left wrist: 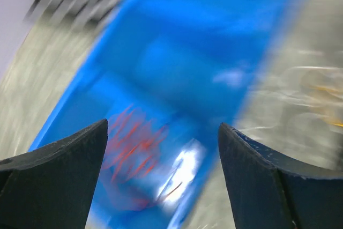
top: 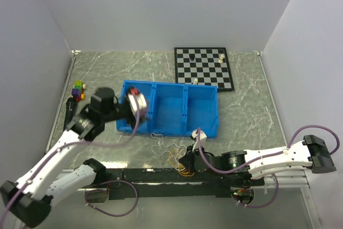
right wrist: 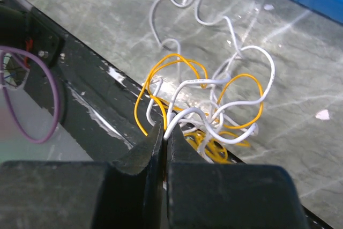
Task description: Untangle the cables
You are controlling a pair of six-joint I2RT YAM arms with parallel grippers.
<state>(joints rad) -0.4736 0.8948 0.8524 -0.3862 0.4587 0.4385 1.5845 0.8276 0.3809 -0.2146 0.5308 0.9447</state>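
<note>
The cables (top: 170, 153) are a small clump of white and orange-yellow wires on the table in front of the blue bin (top: 177, 112). In the right wrist view my right gripper (right wrist: 163, 131) is shut on a white wire (right wrist: 214, 105) tangled with orange-yellow loops (right wrist: 174, 64), at the table's near edge. It also shows in the top view (top: 187, 162). My left gripper (top: 136, 108) hangs open over the bin's left compartment. The left wrist view is blurred; between its open fingers (left wrist: 163, 151) a red wire (left wrist: 128, 148) lies in the bin (left wrist: 203, 36).
A chessboard (top: 203, 68) with a few pieces lies behind the bin at the back right. Small coloured blocks (top: 79, 89) sit at the left edge. A black rail (right wrist: 91, 95) runs along the table's near edge beside the clump. Walls close in on three sides.
</note>
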